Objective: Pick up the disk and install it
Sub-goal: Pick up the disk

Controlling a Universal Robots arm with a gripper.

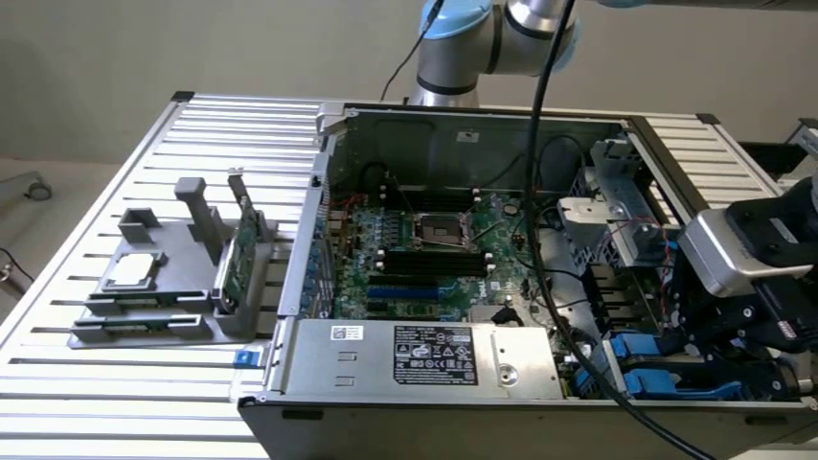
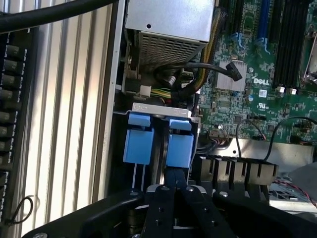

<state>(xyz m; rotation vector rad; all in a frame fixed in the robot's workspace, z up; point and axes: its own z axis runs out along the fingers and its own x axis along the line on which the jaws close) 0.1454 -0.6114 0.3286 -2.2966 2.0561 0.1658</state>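
Remotely, I saw the jaws closed with nothing between them, their tips against the blue end of the disk (image 2: 179, 148). It sat slotted in a bay of the case (image 1: 461, 134), beside a second blue carrier (image 2: 138, 144), near the power supply (image 2: 168, 25).

Slatted table (image 1: 115, 383), open computer case (image 1: 461, 144), motherboard (image 1: 422, 259), possibly a small chip (image 1: 134, 271)
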